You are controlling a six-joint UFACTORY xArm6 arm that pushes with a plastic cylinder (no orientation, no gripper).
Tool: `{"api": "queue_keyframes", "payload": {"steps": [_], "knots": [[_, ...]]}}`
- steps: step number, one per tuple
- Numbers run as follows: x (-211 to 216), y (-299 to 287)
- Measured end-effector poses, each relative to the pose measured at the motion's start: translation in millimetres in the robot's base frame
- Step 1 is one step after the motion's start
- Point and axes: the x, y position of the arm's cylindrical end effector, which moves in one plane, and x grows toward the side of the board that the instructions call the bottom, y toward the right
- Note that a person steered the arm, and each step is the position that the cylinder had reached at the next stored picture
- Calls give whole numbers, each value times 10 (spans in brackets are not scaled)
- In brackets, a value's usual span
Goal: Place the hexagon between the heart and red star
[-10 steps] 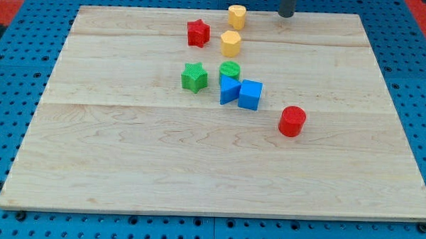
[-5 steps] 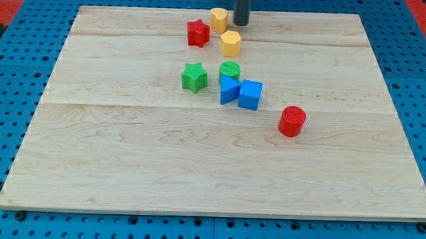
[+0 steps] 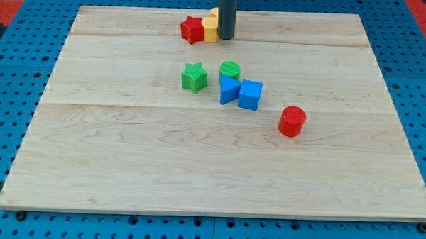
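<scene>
— Where is the hexagon?

— Two yellow blocks (image 3: pixel 210 27) sit pressed against the red star (image 3: pixel 191 29) near the view's top; my tip (image 3: pixel 226 37) hides part of them, but the front one is the hexagon, the one behind the heart.

— And the rod?

— A plain dark rod, no jaws, touching the yellow pair's right side.

— The rest?

— On the pale wooden board (image 3: pixel 126 159): ribbed green star (image 3: pixel 194 77), green cylinder (image 3: pixel 230 69), two touching blue blocks (image 3: pixel 241 92), red cylinder (image 3: pixel 292 121).

A pale wooden board (image 3: pixel 197 168) of joined planks lies on a blue perforated surface (image 3: pixel 10 219). Red patches (image 3: pixel 7 13) show at both top corners. The light is even.
</scene>
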Motion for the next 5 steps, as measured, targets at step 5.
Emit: {"api": "queue_keyframes", "payload": {"steps": [5], "knots": [[105, 1434]]}}
